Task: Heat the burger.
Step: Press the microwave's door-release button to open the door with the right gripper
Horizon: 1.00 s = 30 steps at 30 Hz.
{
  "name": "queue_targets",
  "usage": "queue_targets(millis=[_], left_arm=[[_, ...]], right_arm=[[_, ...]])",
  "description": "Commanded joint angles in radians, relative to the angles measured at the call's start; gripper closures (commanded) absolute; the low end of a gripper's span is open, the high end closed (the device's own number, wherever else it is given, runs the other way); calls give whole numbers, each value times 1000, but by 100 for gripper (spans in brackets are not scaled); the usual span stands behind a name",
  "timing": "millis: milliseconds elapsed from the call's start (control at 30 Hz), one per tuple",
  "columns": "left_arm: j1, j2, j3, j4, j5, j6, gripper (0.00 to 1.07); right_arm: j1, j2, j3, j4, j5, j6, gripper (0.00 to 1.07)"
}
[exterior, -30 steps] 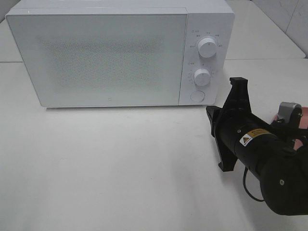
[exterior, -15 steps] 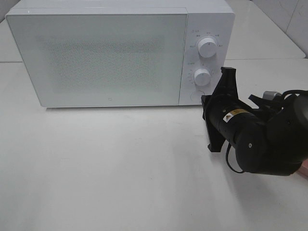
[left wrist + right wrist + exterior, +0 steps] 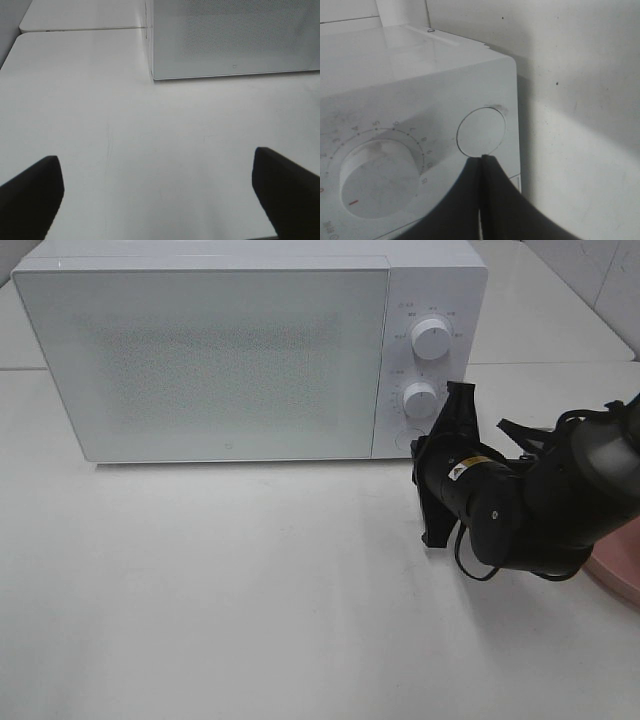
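My left hand (image 3: pixel 157 194) hangs spread wide and empty over the bare surface (image 3: pixel 250 590), just off the front left corner of the microwave (image 3: pixel 200 350), and I judge it best left there, well out of the door's swing. The door (image 3: pixel 210 355) is closed, so the step in hand is getting it open before anything can go in. Right of the door sit the upper knob (image 3: pixel 431 338) and the lower knob (image 3: pixel 420 400), and under them the round release button (image 3: pixel 481 131). My right hand (image 3: pixel 482 161) is pinched fully closed, holding nothing, its joined tips poised at the button's rim, just beside the lower knob. To do this well, I want the tips on the middle of the button, not its edge, so a small correction toward its centre comes first. Then I press straight in along the button's axis, squarely, so the tips do not skid off the smooth face or nudge the knob and change its setting. A light push should do; leaning hard could shove the whole microwave back. Further right, only the edge of the pink plate (image 3: pixel 618 565) shows behind my right arm; the burger itself I cannot see in any view, so I cannot tell whether it sits there.
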Motion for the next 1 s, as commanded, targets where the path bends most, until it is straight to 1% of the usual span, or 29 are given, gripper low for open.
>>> queue_targets(millis=[33,300,400,467,700,1000], left_arm=[[-5,-24,3,-1,-4,0,11],[-5,-24,3,-1,-4,0,11],[-5,-24,3,-1,-4,0,11],[-5,-24,3,-1,-4,0,11],[-5,-24,3,-1,-4,0,11],[-5,-21,3,-1,-4,0,11]], right_arm=[[-3,36,-43,-18,16,-1,107],[-15,71,-81,-17,33,-9,107],[-30,82,-104,-25,37,-27,107],[-39,100,-140,-32,42,-25,107],[-72,114,-158,-34,68,-39,107],[-72,132,-193,-43,52,-40,107]])
